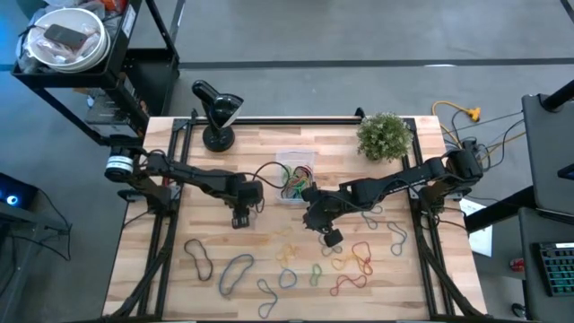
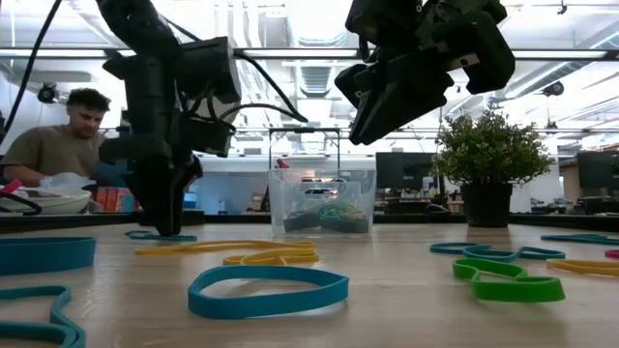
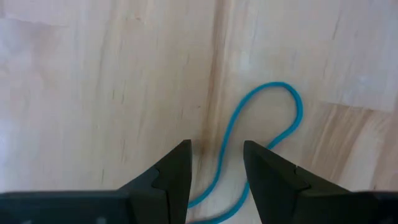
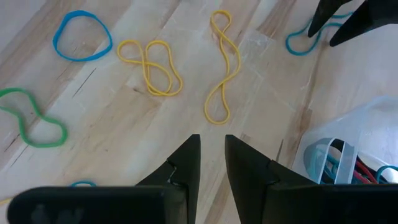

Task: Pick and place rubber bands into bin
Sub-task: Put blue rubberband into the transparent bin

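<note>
The left gripper [image 3: 216,171] stands low over the pale wooden tabletop [image 1: 179,278], fingers pointing straight down with a thin teal-blue rubber band [image 3: 261,134] running between them; that straddle reads as the set-up for a pinch, since a floppy loop lying flat can only be caught by closing on a strand from both sides. Its jaws are moderately parted and hold nothing yet. In the high view the left arm reaches in from the table's left edge, forearm roughly level, wrist bent down just left of the small clear plastic rectangular bin [image 1: 294,179], which sits toward the back middle of the table and already holds a tangle of coloured bands. The right gripper [image 4: 211,162] hangs raised above the wood just in front of and beside that bin, its arm stretched in from the right edge with the wrist tipped downward; its jaws stand only narrowly apart and nothing shows between them. It looks to be waiting clear so the left arm can work. The other loose rubber bands [image 1: 296,265], in yellow, green, blue, red and grey, lie scattered over the front half of the table, well apart from the bin.
</note>
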`<state>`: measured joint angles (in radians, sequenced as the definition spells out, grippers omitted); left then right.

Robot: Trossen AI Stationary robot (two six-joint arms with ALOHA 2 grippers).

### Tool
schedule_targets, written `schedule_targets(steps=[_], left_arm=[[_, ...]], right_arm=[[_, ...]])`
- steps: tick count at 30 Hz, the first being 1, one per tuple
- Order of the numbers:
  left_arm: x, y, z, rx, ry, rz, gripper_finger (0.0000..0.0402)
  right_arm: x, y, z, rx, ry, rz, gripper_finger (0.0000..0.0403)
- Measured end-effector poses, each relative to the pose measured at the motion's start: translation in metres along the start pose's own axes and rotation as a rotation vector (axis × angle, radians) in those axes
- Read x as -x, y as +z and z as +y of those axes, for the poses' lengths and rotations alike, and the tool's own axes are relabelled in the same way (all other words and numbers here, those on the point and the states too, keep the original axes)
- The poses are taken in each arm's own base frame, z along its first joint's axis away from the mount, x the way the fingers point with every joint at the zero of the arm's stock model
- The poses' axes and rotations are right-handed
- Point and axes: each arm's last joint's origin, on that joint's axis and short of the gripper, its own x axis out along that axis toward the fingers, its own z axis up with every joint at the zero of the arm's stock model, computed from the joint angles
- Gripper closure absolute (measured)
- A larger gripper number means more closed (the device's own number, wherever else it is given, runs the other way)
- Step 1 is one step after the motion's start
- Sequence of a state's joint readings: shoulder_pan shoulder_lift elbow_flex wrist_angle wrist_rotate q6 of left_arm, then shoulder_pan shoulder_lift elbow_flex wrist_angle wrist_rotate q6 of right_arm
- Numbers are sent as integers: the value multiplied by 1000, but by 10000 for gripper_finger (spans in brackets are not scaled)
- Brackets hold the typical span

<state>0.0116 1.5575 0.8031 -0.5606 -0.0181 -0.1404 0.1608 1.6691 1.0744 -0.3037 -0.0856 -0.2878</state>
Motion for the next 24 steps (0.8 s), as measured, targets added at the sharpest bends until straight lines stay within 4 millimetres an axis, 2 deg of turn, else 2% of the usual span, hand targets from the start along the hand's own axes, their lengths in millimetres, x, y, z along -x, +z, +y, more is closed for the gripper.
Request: schedule_targets(steps=[4,12,17,24], left_arm=[[-8,-3,1,7,-7,36,272],[-37,-7,1,36,-22,173,279],[-38,-4,0,48,-25,208,322],[-25,0,-1,49,-56,180,396]], right_arm=[[0,0,0,0,-1,-4,335],[0,1,0,-20,-6,-11,335],[0,2,-1,-26,-6,-15,335],[0,2,-1,-49,-7,-21,335]])
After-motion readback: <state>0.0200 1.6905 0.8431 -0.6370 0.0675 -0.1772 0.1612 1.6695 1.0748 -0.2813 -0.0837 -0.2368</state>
